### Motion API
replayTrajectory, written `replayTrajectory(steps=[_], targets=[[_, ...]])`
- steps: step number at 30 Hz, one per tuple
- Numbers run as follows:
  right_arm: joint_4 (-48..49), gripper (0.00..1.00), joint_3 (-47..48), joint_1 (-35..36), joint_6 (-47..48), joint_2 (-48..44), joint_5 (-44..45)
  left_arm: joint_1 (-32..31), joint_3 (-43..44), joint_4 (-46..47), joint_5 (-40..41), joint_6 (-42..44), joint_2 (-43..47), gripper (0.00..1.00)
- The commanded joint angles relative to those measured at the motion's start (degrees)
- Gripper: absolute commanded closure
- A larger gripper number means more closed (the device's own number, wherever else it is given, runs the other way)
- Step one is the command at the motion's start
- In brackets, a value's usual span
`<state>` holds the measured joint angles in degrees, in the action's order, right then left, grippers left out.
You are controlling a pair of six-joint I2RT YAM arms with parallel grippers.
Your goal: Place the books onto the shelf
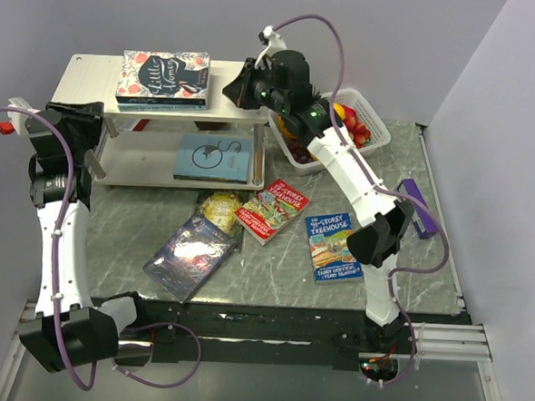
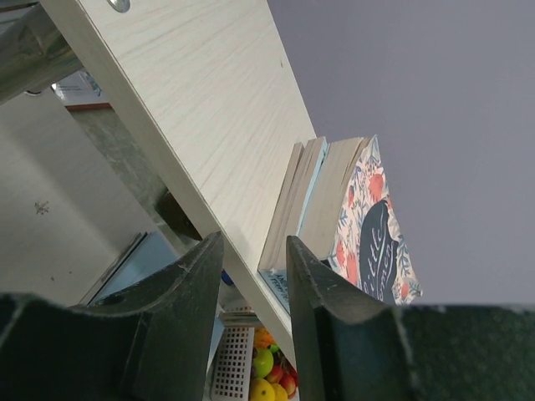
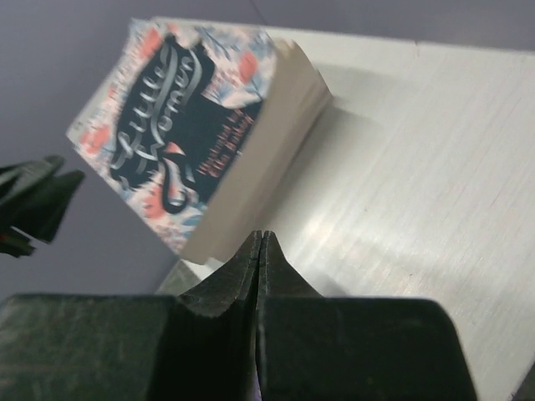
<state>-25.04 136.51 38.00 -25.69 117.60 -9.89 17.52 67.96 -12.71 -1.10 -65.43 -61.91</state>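
Observation:
The shelf [image 1: 94,70] stands at the back left. On its top board [image 3: 418,167] the floral "Little Women" book [image 1: 163,76] [image 3: 175,125] [image 2: 372,234] lies on top of another book. A pale blue book [image 1: 214,158] lies on the lower board. A green-gold book [image 1: 220,207], a dark galaxy book [image 1: 191,255], a red Treehouse book [image 1: 272,210] and a blue Treehouse book [image 1: 335,245] lie on the table. My right gripper [image 1: 233,89] [image 3: 262,236] is shut and empty just right of "Little Women", over the top board. My left gripper [image 1: 97,136] [image 2: 251,238] is part open at the shelf's left end, with the top board's edge [image 2: 192,109] showing between its fingers.
A white fruit basket [image 1: 368,111] [image 2: 234,359] stands right of the shelf, under the right arm. A small purple box [image 1: 419,205] lies near the table's right edge. The four loose books are spread across the middle of the table in front of the shelf.

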Motion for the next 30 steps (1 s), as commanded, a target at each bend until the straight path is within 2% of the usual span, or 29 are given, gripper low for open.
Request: replayTrajectory(steps=[1,8,15,22,25,30], targets=[[0.3,1.0,0.3,0.3,-0.2,0.5,-1.9,-0.2,3.5,-0.1,2.5,1.1,-1.2,0.57],[0.8,1.0,-0.4,0.8,-3.0,1.8,-5.2,-0.1,5.9,-0.4,3.7,0.7,-5.1,0.57],[0.5,1.0,1.4,1.5,-4.0,3.5,-6.7,-0.2,8.4,0.4,-1.4,0.0,-10.6,0.58],[0.9,1.0,1.1,2.1,-4.5,4.5,-7.5,-0.1,7.4,2.0,-6.7,0.1,-11.7,0.6],[1.3,1.0,-0.4,2.1,-4.6,3.4,-7.2,0.0,7.2,1.5,-6.2,0.6,-10.4,0.61],[2.6,1.0,-3.6,2.0,-3.7,-1.9,-5.1,0.1,9.7,-1.3,-0.9,2.1,-6.1,0.59]])
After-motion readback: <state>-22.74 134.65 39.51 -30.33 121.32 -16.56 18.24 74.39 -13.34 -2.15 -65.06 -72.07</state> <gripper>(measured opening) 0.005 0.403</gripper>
